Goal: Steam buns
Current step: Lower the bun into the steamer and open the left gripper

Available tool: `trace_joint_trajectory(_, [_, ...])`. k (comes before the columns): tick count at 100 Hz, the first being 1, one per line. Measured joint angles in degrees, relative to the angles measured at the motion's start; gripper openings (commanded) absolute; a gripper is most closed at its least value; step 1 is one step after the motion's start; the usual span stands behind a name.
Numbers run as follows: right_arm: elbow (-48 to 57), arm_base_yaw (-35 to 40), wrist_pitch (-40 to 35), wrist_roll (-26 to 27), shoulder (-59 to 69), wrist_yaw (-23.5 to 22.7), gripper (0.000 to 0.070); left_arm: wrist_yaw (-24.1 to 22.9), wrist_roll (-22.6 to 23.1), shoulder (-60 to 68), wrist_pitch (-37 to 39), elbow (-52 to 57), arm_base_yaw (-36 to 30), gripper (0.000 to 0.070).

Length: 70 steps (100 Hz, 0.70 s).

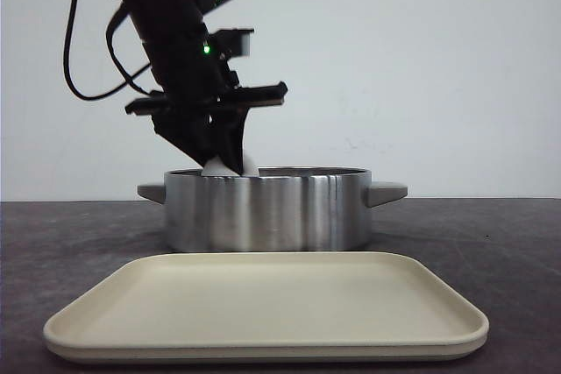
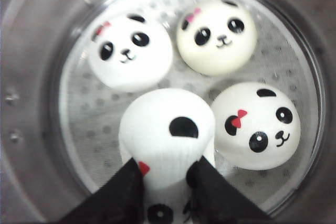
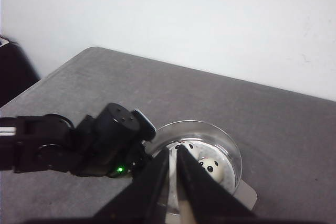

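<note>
Four white panda-face buns show in the left wrist view. Three sit on the perforated rack [image 2: 86,114] inside the steel pot [image 1: 267,208]: one [image 2: 129,51], one [image 2: 216,36] and one [image 2: 256,124]. My left gripper [image 2: 165,174] is shut on the fourth bun [image 2: 167,140], squeezing its sides, and holds it tilted just above the rack next to the others. In the front view the left gripper [image 1: 226,164] reaches down into the pot, with the held bun [image 1: 250,166] peeking over the rim. My right gripper [image 3: 173,150] is shut and empty, high above the pot [image 3: 223,140].
A cream tray [image 1: 263,304] lies in front of the pot, near the table's front edge. The pot has side handles [image 1: 386,192]. The left arm [image 3: 105,140] hangs over the pot's edge. A white wall stands behind.
</note>
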Motion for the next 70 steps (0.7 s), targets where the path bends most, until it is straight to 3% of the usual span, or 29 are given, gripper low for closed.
trace_joint_trajectory(6, [0.0, 0.0, 0.0, 0.1, 0.0, 0.0, 0.0017, 0.1, 0.0, 0.2, 0.0, 0.0, 0.0, 0.0133])
trace_joint_trajectory(22, [0.0, 0.0, 0.0, 0.2, 0.0, 0.0, 0.0017, 0.1, 0.0, 0.2, 0.0, 0.0, 0.0, 0.0561])
trace_joint_trajectory(28, [0.0, 0.0, 0.0, 0.3, 0.0, 0.0, 0.0017, 0.1, 0.0, 0.2, -0.1, 0.0, 0.0, 0.0619])
trace_joint_trajectory(50, [0.0, 0.0, 0.0, 0.6, 0.0, 0.1, 0.0017, 0.1, 0.0, 0.2, -8.2, 3.8, 0.0, 0.0607])
trace_joint_trajectory(55, [0.0, 0.0, -0.2, 0.5, 0.0, 0.4, 0.0017, 0.1, 0.0, 0.2, -10.7, 6.3, 0.0, 0.0514])
trace_joint_trajectory(67, [0.0, 0.0, -1.7, -0.5, 0.0, 4.3, 0.0017, 0.1, -0.9, -1.1, -12.7, 10.6, 0.0, 0.0181])
trace_joint_trajectory(70, [-0.1, 0.0, -2.1, -0.9, 0.0, 5.7, 0.0017, 0.1, -1.3, -2.2, -12.5, 10.6, 0.0, 0.0132])
